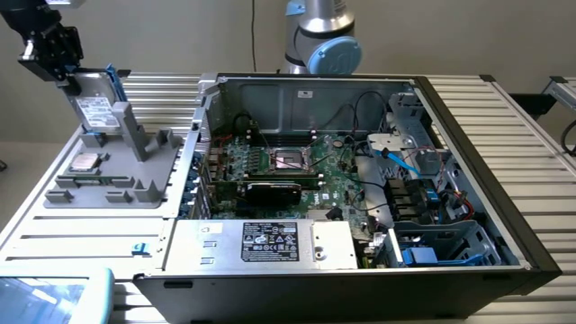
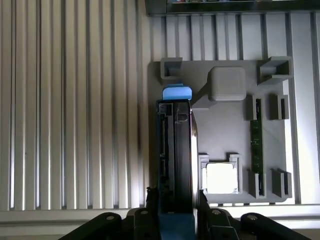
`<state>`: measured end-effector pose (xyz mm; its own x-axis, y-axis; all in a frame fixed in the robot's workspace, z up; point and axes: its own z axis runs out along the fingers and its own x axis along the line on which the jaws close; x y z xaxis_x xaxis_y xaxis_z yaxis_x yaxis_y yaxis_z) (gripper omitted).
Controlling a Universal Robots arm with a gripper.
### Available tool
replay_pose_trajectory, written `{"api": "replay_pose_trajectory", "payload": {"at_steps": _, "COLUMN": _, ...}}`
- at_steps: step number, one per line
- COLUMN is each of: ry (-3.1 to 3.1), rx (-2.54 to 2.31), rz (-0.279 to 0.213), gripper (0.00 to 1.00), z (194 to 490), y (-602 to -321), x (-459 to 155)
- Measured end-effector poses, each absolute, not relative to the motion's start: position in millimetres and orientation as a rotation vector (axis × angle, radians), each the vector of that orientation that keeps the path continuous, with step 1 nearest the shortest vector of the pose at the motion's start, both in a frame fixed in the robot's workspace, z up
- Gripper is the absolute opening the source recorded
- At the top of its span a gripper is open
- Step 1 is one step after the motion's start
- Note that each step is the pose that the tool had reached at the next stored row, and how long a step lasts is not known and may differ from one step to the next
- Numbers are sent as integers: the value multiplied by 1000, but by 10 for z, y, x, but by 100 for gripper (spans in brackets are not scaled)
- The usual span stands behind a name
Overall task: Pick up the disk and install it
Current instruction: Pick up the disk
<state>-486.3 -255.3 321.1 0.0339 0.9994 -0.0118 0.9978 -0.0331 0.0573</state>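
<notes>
The disk (image 1: pixel 96 102) is a grey metal drive with a white label and a blue bracket along its edge. It stands upright at the far corner of the grey holder (image 1: pixel 117 177), on the exterior view's left. My gripper (image 1: pixel 69 73) is shut on its upper end. The disk's lower end is at the holder's slot; whether it still rests there I cannot tell. In the wrist view the disk (image 2: pixel 176 150) shows edge-on, dark with a blue tab, and my gripper (image 2: pixel 176 212) clamps it with one finger on each side.
The open computer case (image 1: pixel 468 121) fills the middle, with the motherboard (image 1: pixel 297 169), a silver box (image 1: pixel 270 243) at the front and a drive cage (image 1: pixel 441 246) at the front right. A square silver chip (image 1: pixel 85 162) lies on the holder. The arm's base (image 1: pixel 320 40) stands behind the case.
</notes>
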Motion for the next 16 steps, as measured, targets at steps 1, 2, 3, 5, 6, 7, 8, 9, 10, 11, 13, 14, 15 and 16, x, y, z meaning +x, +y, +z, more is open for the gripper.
{"api": "replay_pose_trajectory", "payload": {"at_steps": 1, "ry": 2149, "rx": 2223, "rz": 48, "gripper": 37, "z": 3250, "y": -2553, "x": -4860}}
{"api": "replay_pose_trajectory", "payload": {"at_steps": 2, "ry": 2149, "rx": 2223, "rz": 48, "gripper": 37, "z": 3288, "y": -2553, "x": -4858}}
{"api": "replay_pose_trajectory", "payload": {"at_steps": 3, "ry": 2149, "rx": 2223, "rz": 48, "gripper": 37, "z": 3326, "y": -2552, "x": -4856}}
{"api": "replay_pose_trajectory", "payload": {"at_steps": 5, "ry": 2149, "rx": 2223, "rz": 48, "gripper": 37, "z": 3404, "y": -2553, "x": -4849}}
{"api": "replay_pose_trajectory", "payload": {"at_steps": 6, "ry": 2149, "rx": 2223, "rz": 48, "gripper": 37, "z": 3444, "y": -2553, "x": -4846}}
{"api": "replay_pose_trajectory", "payload": {"at_steps": 7, "ry": 2149, "rx": 2223, "rz": 48, "gripper": 37, "z": 3488, "y": -2553, "x": -4842}}
{"api": "replay_pose_trajectory", "payload": {"at_steps": 8, "ry": 2149, "rx": 2223, "rz": 48, "gripper": 37, "z": 3528, "y": -2553, "x": -4838}}
{"api": "replay_pose_trajectory", "payload": {"at_steps": 9, "ry": 2149, "rx": 2223, "rz": 48, "gripper": 37, "z": 3566, "y": -2553, "x": -4833}}
{"api": "replay_pose_trajectory", "payload": {"at_steps": 10, "ry": 2149, "rx": 2223, "rz": 48, "gripper": 37, "z": 3602, "y": -2553, "x": -4825}}
{"api": "replay_pose_trajectory", "payload": {"at_steps": 11, "ry": 2149, "rx": 2223, "rz": 48, "gripper": 37, "z": 3640, "y": -2553, "x": -4818}}
{"api": "replay_pose_trajectory", "payload": {"at_steps": 13, "ry": 2149, "rx": 2223, "rz": 48, "gripper": 37, "z": 3714, "y": -2553, "x": -4807}}
{"api": "replay_pose_trajectory", "payload": {"at_steps": 14, "ry": 2149, "rx": 2223, "rz": 48, "gripper": 37, "z": 3751, "y": -2553, "x": -4802}}
{"api": "replay_pose_trajectory", "payload": {"at_steps": 15, "ry": 2149, "rx": 2223, "rz": 48, "gripper": 37, "z": 3788, "y": -2553, "x": -4797}}
{"api": "replay_pose_trajectory", "payload": {"at_steps": 16, "ry": 2149, "rx": 2223, "rz": 48, "gripper": 37, "z": 3831, "y": -2553, "x": -4790}}
